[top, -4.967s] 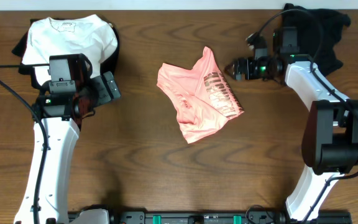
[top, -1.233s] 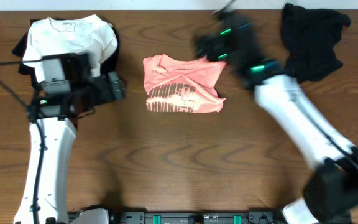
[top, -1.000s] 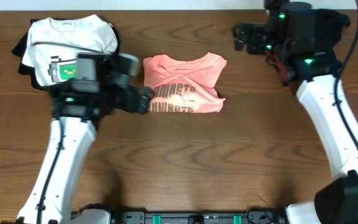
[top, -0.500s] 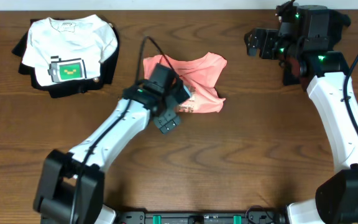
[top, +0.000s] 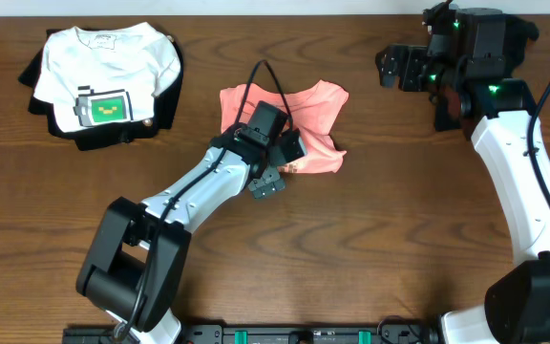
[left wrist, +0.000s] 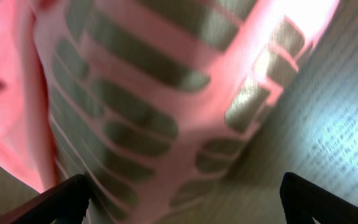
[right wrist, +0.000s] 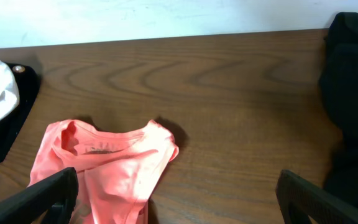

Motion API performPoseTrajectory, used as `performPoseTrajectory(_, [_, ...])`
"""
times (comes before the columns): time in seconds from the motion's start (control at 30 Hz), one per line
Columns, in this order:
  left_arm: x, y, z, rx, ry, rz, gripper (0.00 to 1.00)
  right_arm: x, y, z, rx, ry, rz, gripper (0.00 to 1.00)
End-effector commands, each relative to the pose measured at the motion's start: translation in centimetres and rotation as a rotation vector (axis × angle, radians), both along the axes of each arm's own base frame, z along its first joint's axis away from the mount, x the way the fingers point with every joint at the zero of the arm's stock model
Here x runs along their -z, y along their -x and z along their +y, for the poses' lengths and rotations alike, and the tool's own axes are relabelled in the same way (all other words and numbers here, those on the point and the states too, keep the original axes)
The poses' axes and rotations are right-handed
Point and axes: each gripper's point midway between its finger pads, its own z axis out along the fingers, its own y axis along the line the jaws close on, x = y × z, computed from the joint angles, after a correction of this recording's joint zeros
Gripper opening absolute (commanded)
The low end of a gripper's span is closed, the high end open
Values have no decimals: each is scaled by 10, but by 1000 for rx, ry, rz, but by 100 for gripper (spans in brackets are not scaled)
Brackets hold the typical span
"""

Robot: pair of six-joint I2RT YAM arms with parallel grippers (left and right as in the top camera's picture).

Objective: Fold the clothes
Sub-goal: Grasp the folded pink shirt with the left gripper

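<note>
The salmon-pink T-shirt point(top: 315, 108) lies crumpled on the desk point(top: 370, 248), centre-back, its striped print facing up. The left gripper point(top: 281, 167) hovers over the shirt's front edge with jaws wide apart, holding nothing. The right gripper point(top: 391, 69) hangs spread and empty near a black garment point(right wrist: 353, 93). A white shirt point(top: 113, 59) rests far left.

salmon-pink T-shirt point(top: 323, 103): one
white T-shirt point(top: 113, 57): one
black garments: two, the black pile point(top: 103, 140) under the white one and the black heap point(right wrist: 353, 106) at the far right corner
robot arms: two, left arm point(top: 203, 186) and right arm point(top: 516, 167)
worktop point(top: 399, 258): one
</note>
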Motion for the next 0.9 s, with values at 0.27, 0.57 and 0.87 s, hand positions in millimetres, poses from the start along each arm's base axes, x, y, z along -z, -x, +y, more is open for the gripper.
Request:
performPoseTrajectory(0.27, [1, -16, -12, 56, 7, -77, 98, 7, 1, -9, 14, 20, 21, 99])
performPoseTrajectory(0.57, [8, -10, -10, 61, -26, -51, 98, 7, 1, -9, 14, 20, 21, 99])
performPoseTrajectory(0.87, [25, -16, -14, 61, -25, -52, 98, 8, 1, -10, 14, 21, 25, 99])
